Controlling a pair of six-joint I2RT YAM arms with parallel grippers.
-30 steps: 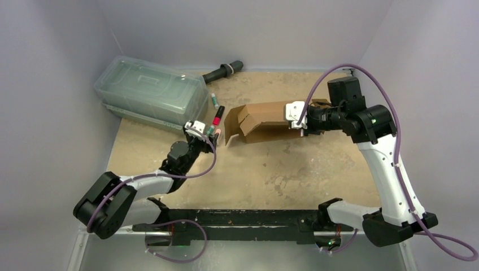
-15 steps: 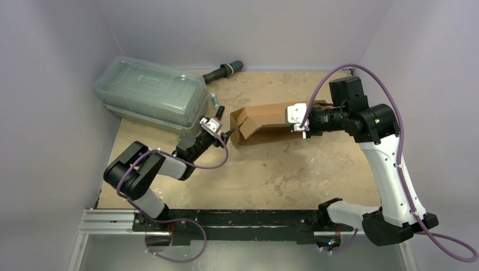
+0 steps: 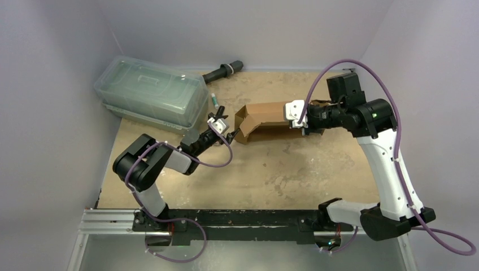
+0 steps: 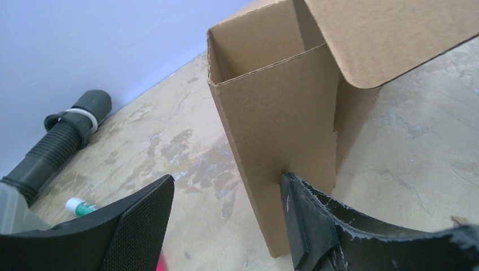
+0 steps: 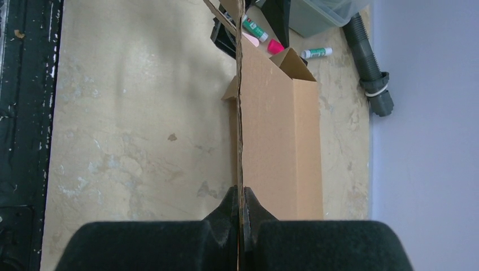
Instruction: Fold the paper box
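The paper box (image 3: 265, 116), partly formed, is held up over the table between the two grippers. The right gripper (image 5: 240, 203) is pinched tight on the edge of an upright cardboard panel at its end. The left gripper (image 4: 226, 192) is spread wide and grips nothing. The box's open end wall stands between its fingers, right beside one finger (image 4: 308, 220).

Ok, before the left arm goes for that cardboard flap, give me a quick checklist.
1. Right gripper pinching a wall of the paper box: ok.
2. Left gripper open: ok.
3. Box end panel's edge inside the left gap, beside one finger: ok.
4. That finger touching the cardboard: cannot tell.
5. Pink item clear of the box end: not ok, it lies close.
6. Plastic container apart from the box: ok.
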